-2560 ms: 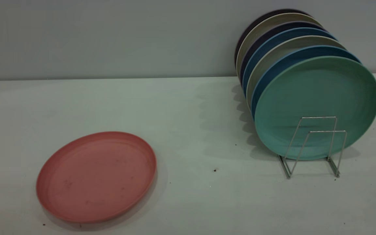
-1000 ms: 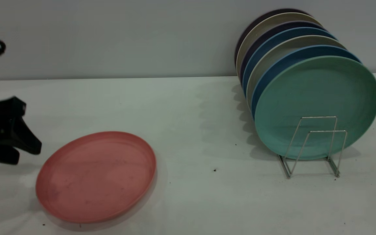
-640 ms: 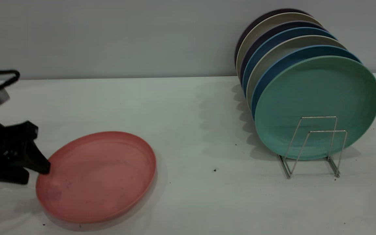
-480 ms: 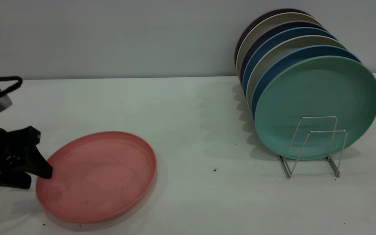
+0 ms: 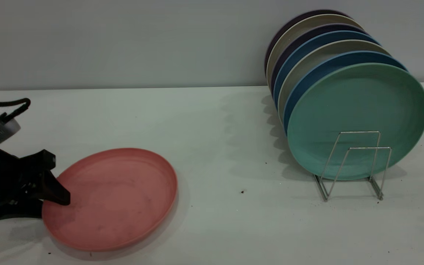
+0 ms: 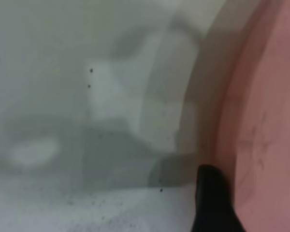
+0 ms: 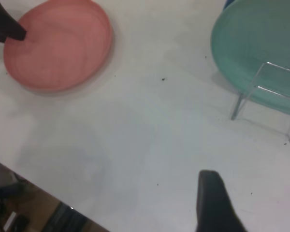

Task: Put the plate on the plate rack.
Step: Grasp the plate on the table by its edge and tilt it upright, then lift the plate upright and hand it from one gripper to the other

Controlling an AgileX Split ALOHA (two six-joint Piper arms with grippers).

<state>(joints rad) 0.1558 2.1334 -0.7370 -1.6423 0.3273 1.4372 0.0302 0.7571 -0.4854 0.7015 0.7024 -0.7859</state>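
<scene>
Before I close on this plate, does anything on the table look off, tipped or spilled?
Nothing serious. The plate lies flat with faint dark smudges, and a few dark specks dot the table. The plate rack stands upright, its front slots free. The left gripper straddles the plate's rim.

My left claw (image 5: pixel 53 207), at the plate's (image 5: pixel 110 198) outer rim, is matte black all over, with no markings I can make out. Its upper finger (image 5: pixel 55 189) is a broad wedge that narrows to a blunt tip, and the lower one (image 5: pixel 15 213) is a flatter, squarer bar. On the side of the claw away from the plate sits a pale grey rounded block (image 5: pixel 4 129). A thin black cable (image 5: pixel 11 105) loops over it. My right claw (image 7: pixel 255 208), well apart from the plate, shows one dark, smooth finger (image 7: pixel 212 203) with a rounded tip, widening toward its base.
</scene>
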